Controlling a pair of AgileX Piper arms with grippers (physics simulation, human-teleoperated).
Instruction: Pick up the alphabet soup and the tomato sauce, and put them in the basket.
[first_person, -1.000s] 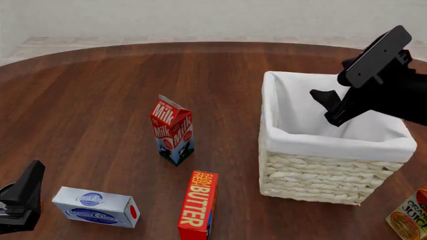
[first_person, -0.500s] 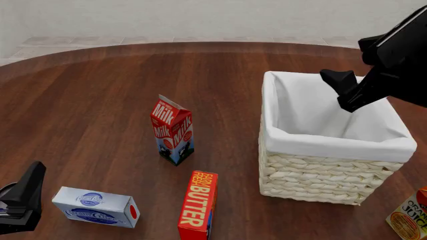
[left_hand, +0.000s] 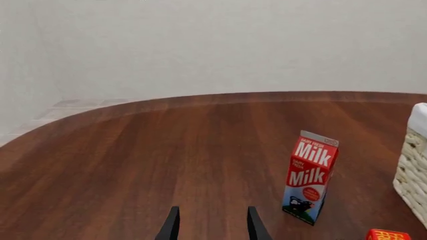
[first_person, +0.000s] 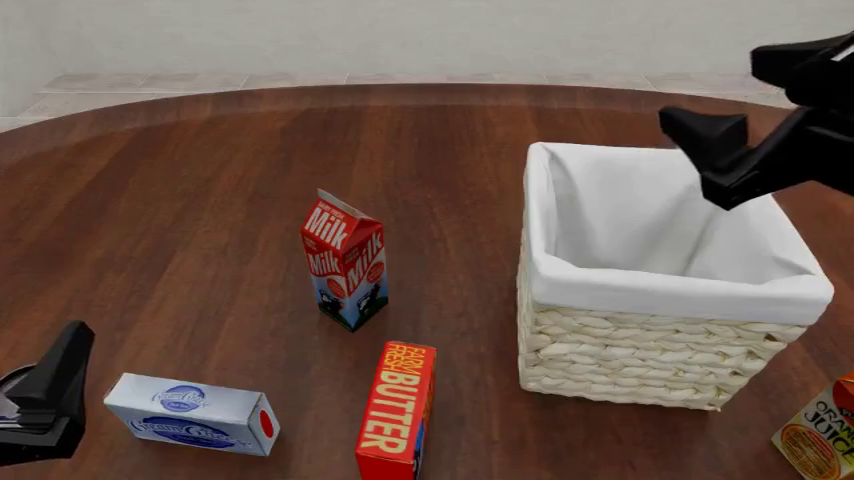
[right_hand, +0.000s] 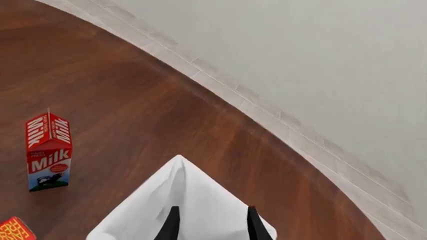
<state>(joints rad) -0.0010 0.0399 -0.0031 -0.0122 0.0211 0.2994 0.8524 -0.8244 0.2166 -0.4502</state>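
wooden table (first_person: 200, 180), basket (first_person: 641, 350), milk carton (first_person: 346, 262), butter box (first_person: 398, 410)

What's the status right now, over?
Left gripper open, empty, low near the table. Right gripper open, empty, above the basket. One can partly visible behind the left gripper. Nothing in the way.

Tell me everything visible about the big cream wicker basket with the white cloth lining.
The large square cream woven wicker basket stands upright on the brown wooden table, right of the red, white and blue milk carton. A white cloth liner covers its inside and folds over the rim. No cans show in the part of its interior that is visible; the near wall hides the bottom. The right gripper hangs above its far right corner, apart from it. Nothing else touches it.
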